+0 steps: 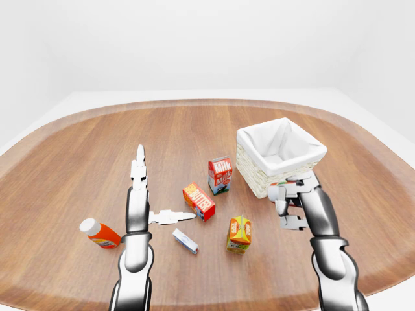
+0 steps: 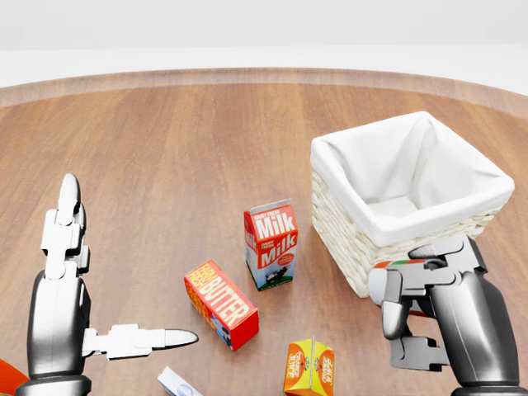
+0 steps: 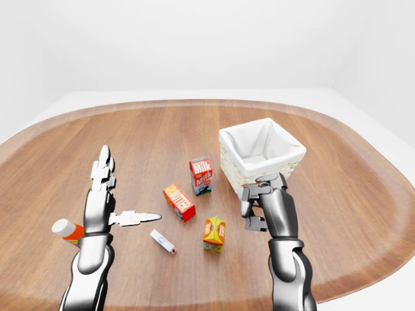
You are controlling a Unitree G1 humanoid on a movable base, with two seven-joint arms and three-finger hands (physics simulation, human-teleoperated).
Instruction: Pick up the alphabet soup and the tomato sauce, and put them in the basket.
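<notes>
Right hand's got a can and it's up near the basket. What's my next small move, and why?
Probably carry the right hand up and forward, over the basket rim. Its fingers are closed round a can, only a red and white sliver showing, level with the wicker wall rather than above the white liner. The left hand is open and idle.
</notes>
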